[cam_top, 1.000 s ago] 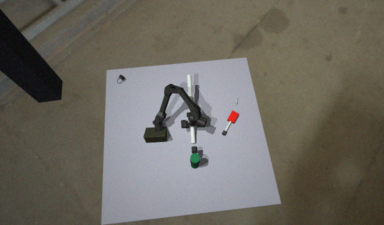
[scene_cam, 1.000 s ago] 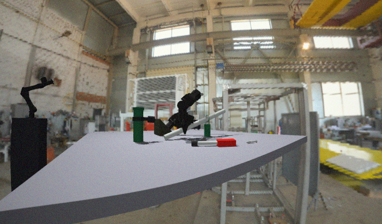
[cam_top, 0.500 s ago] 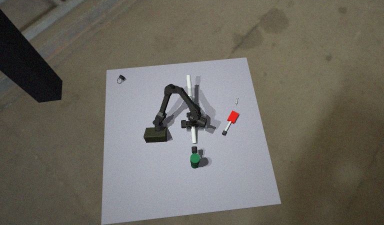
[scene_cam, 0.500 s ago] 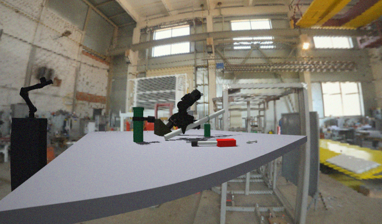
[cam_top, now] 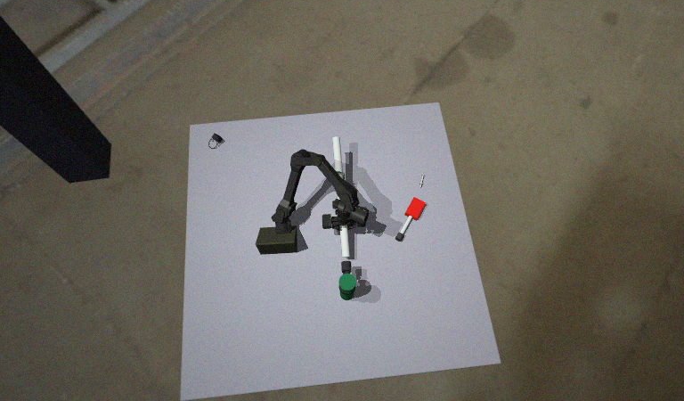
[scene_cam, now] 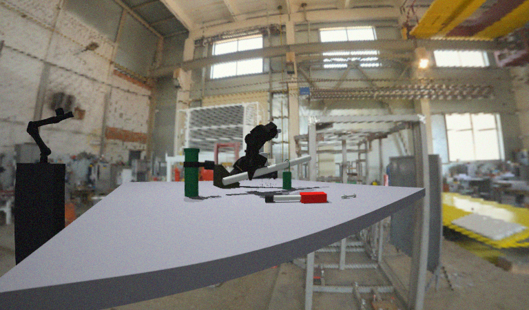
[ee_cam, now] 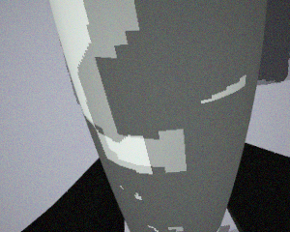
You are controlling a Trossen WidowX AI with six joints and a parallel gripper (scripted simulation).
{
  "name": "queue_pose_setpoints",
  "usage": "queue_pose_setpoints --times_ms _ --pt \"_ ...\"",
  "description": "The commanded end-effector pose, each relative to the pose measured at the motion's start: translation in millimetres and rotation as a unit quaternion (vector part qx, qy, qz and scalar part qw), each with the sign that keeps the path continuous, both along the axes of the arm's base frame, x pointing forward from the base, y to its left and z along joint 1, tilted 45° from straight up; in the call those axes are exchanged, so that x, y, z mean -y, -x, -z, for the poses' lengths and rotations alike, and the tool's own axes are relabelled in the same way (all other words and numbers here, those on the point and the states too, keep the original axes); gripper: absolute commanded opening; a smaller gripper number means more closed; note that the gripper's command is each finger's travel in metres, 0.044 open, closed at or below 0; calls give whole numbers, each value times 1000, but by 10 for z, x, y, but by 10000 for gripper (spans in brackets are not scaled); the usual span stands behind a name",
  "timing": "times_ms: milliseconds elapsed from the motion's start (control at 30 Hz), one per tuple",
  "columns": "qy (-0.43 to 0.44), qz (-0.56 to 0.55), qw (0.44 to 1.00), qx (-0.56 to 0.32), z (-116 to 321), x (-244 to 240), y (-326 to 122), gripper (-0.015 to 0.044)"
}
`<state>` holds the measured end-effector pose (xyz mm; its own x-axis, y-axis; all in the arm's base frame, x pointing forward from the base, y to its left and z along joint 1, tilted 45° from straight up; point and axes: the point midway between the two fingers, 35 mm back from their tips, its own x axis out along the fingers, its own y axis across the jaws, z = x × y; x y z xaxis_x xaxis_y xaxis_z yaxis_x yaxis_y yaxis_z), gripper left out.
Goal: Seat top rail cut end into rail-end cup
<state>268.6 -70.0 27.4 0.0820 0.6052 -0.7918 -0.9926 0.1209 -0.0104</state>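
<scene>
Rail, a long white round tube [cam_top: 344, 235], is the landmark. Top view: it lies lengthwise on the pale grey bench [cam_top: 252, 300], its near cut end just short of the small black rail-end cup [cam_top: 346, 265], with a gap of bare bench between them. Beyond the cup, in line with the rail, stands the big green cylindrical post [cam_top: 346, 285]. The black arm's gripper [cam_top: 345, 219] straddles the rail near its middle, fingers clenched on the tube. To one side of the rail sits the arm's dark box-shaped base [cam_top: 276, 241]; to the other side, well apart, lie a red-headed tool with a white handle [cam_top: 411, 216] and a small grey bolt [cam_top: 422, 178]. A small black ring fitting [cam_top: 215, 140] lies near a far bench corner.

Exterior view: the rail [scene_cam: 268, 169] is tilted, its low end toward the green post [scene_cam: 191, 172] and its high end passing over a short green post [scene_cam: 286, 179]. A black band [scene_cam: 195, 164] circles the big post some way below its top, with the cup [scene_cam: 209, 164] projecting toward the rail; rail end and cup stand apart. The gripper [scene_cam: 251, 167] grasps the rail.

Wrist view: the rail [ee_cam: 171, 123] fills the frame, mostly in shadow, with dark finger [ee_cam: 275, 207] shapes close at either side.
</scene>
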Motion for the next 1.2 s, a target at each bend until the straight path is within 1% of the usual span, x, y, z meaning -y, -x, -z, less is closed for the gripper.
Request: queue_pose_setpoints --times_ms 0,67,133,700,1167 --pt "63 7 998 -5 -107 326 42 0" --pt "91 9 996 -11 -151 462 77 0" --pt "101 10 995 -13 -168 512 91 0" --pt "88 10 996 -11 -158 451 78 0" --pt "88 10 996 -11 -174 538 91 0"
